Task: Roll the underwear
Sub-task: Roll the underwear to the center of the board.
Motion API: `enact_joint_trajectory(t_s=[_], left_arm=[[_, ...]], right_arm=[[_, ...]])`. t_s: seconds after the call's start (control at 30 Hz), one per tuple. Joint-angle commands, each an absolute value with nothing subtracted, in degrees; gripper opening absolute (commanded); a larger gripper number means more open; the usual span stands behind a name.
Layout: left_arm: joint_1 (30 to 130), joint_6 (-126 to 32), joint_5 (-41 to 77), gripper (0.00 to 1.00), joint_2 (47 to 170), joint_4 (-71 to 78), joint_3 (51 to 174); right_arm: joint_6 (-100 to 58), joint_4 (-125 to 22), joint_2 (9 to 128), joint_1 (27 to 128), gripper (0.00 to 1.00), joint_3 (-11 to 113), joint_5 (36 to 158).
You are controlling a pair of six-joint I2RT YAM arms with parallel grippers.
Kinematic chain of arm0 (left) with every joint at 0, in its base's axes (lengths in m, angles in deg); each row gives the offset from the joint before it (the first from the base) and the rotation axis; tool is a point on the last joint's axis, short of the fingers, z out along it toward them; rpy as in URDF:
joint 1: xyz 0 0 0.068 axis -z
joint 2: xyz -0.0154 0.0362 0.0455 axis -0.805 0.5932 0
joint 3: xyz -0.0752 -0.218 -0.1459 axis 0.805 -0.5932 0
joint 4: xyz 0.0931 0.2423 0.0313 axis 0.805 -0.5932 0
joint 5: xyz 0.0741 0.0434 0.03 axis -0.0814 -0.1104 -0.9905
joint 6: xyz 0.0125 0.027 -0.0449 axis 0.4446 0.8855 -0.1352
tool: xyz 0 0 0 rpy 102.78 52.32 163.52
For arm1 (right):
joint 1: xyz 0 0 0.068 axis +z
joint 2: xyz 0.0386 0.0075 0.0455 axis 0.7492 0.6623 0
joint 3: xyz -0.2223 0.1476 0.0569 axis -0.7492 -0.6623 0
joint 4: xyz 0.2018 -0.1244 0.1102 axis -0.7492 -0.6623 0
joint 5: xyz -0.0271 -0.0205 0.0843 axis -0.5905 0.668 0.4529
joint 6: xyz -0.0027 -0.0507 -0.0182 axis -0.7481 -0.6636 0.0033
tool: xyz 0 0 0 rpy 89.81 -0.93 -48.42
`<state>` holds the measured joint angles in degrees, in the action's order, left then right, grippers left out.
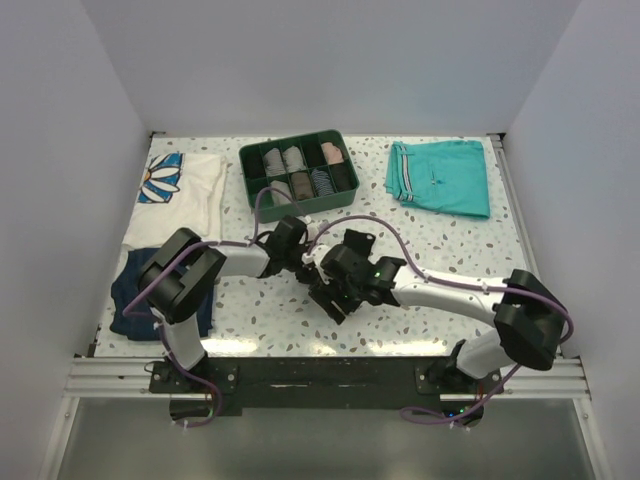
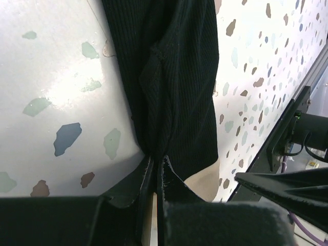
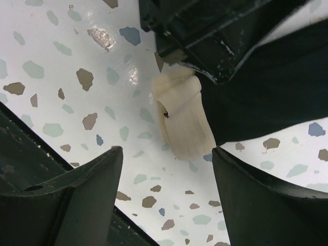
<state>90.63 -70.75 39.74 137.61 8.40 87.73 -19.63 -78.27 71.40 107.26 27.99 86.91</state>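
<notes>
Pinching underwear (image 2: 174,77) in clenched left gripper (image 2: 156,179); held right gripper (image 3: 168,159) spread over beige waistband (image 3: 182,123). Judged roll unstarted; needed 2nd grasp.

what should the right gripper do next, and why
Probably lower the open right gripper and close on the beige lining poking from the black underwear; the left gripper pinches the fabric, while the right one hovers empty over it.
</notes>
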Motion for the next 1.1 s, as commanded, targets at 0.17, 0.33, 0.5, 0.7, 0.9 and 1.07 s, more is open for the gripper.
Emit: enact_joint_trajectory(t_s=[0.17, 0.33, 0.5, 0.7, 0.9, 1.07], left_arm=[[88.3, -63.6, 33.5, 0.00, 142.3, -2.3, 86.0], [87.7, -63.0, 34.6, 0.00, 142.4, -2.1, 85.8], [86.7, -62.1, 35.6, 0.00, 142.5, -1.9, 85.6], [86.3, -61.6, 37.1, 0.00, 142.9, -1.6, 85.7], [86.0, -61.7, 37.7, 0.00, 143.8, -1.3, 86.1], [85.6, -61.6, 37.8, 0.00, 143.6, -1.7, 86.4]], right_arm=[[-23.6, -75.4, 78.5, 110.8, 0.72, 32.9, 81.0], [-23.8, -75.5, 79.3, 111.1, 0.72, 32.3, 77.1], [-23.9, -76.9, 80.0, 111.1, 0.71, 31.6, 74.7], [-23.6, -75.6, 81.4, 111.3, 0.69, 30.6, 76.2], [-23.3, -73.4, 83.8, 112.6, 0.68, 31.0, 75.9], [-22.6, -73.5, 87.6, 113.8, 0.57, 31.6, 74.2]])
